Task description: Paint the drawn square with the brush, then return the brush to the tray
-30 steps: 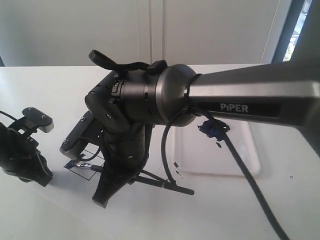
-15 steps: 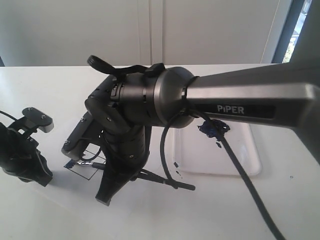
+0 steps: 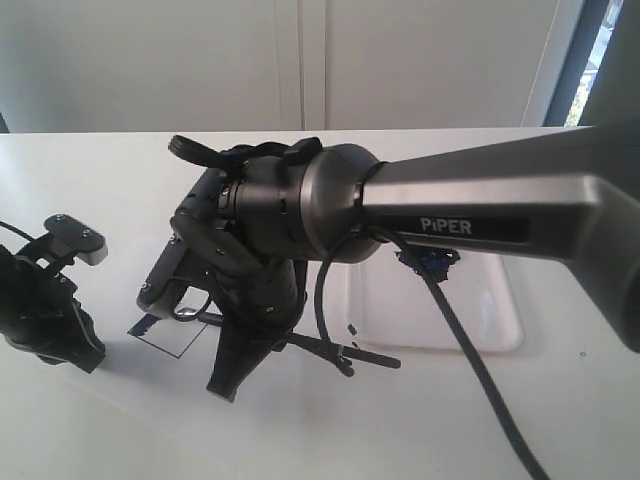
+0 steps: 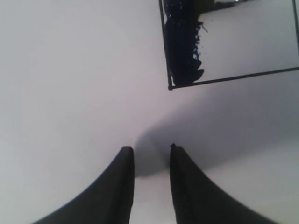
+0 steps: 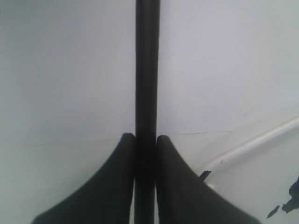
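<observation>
The brush (image 3: 368,355), long with a thin black handle, lies low and slanted over the white paper, its silver ferrule near the drawn square (image 3: 168,340). My right gripper (image 3: 228,385) points down, shut on the brush handle (image 5: 147,70), which runs straight between the fingers of that gripper (image 5: 146,137). In the left wrist view the drawn square (image 4: 233,51) shows thin black lines with a dark blue smear along one side. My left gripper (image 4: 149,149) rests at the table's left (image 3: 50,300), open and holding nothing. The tray (image 3: 490,325) sits to the right with a blue paint blob (image 3: 425,262).
The right arm's big grey link (image 3: 480,215) and its black cable (image 3: 470,370) cross over the tray and hide part of it. Small blue specks lie near the tray's rim (image 5: 252,144). A white wall stands behind the table.
The right gripper has shifted to the right with the brush. The brush tip has moved rightward along the square's far edge. The left gripper has stayed still.
</observation>
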